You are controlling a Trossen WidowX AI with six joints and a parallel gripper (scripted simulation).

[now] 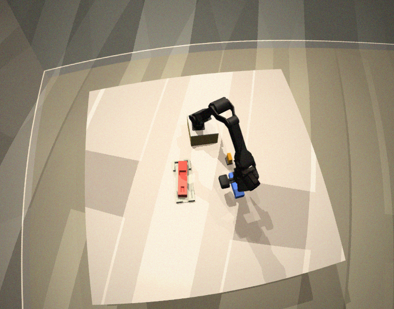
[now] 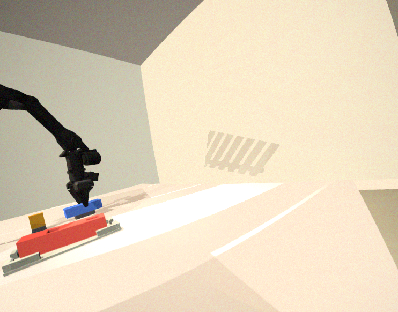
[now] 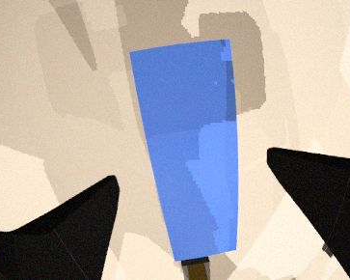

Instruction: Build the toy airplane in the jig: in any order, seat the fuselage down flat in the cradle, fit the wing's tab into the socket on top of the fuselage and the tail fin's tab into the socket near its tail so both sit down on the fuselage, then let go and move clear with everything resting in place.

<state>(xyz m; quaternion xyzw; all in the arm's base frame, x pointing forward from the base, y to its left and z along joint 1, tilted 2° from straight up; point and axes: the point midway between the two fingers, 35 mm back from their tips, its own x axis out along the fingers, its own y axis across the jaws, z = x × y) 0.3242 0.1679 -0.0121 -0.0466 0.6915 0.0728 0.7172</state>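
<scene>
The red fuselage (image 1: 182,181) (image 2: 66,234) lies flat in the pale grey cradle (image 1: 191,191) (image 2: 108,230), with sockets showing in its top. The blue wing (image 1: 238,191) (image 2: 71,212) (image 3: 191,106) lies level on a dark support, right of the cradle in the top view. My gripper (image 2: 85,205) (image 3: 194,170) is open over the wing, one finger on each side with a gap to each in the wrist view. In the exterior view its tip overlaps the wing; the exact height is unclear. The orange tail fin (image 1: 229,157) (image 2: 36,220) stands upright on a dark support, beyond the wing's arm-side end.
The arm's base stands on a box (image 1: 204,139) behind the cradle and parts. The pale table top (image 1: 123,266) (image 2: 259,235) ends at its edges. The arm's wrist hides part of the wing in the top view.
</scene>
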